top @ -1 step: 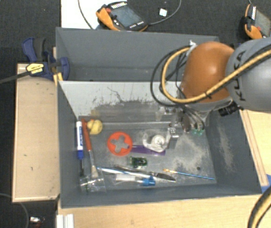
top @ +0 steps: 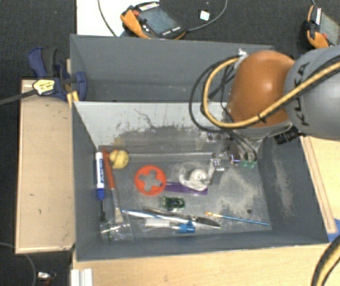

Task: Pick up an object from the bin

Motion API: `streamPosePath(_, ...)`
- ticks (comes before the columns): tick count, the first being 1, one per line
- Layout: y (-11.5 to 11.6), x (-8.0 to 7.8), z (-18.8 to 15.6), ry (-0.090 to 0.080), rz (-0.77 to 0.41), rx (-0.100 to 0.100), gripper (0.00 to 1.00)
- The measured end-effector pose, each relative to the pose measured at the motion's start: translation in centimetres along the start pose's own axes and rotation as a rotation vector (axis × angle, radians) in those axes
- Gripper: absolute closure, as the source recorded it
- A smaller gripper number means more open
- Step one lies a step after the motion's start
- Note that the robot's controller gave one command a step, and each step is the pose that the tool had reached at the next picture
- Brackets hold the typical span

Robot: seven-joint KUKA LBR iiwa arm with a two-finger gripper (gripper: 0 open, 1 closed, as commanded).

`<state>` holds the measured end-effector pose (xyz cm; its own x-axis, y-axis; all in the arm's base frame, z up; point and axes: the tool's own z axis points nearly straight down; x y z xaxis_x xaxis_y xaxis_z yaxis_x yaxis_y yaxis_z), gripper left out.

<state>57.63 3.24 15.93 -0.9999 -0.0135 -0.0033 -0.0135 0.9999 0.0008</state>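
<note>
Looking down into a grey metal bin, you see a scuffed, scratched floor with a scatter of small things lying along its lower half. The bin stands among light wooden boards next to a dark surface, where a sheet of white paper and two orange-and-black handheld devices lie beyond its far wall. Your arm comes in from the right, thick and grey, ending in a rounded orange cover with yellow-and-black cables looping around it. Below the cover the gripper points down, low over the middle of the floor. You cannot tell from this angle whether it is open or closed, and nothing can be seen held in it. The thing nearest to it is a clear round piece, just to its lower left and resting on a purple piece. Left of those lies an orange ring with a cross-shaped cut-out, then a yellow ball near the back left. A blue-and-white marker and a red-handled tool lie along the left wall. Nearer the front are a small green-and-black thing, a clear tube with a blue cap and a thin blue-tipped stick. Black letters on the arm's casing, partly crossed by a cable, appear to read KUKA.
</note>
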Motion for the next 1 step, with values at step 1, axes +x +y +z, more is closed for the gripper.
streamPosePath(1, 2.09, -0.32, 8.82, -0.001, -0.096, -0.001, 0.00)
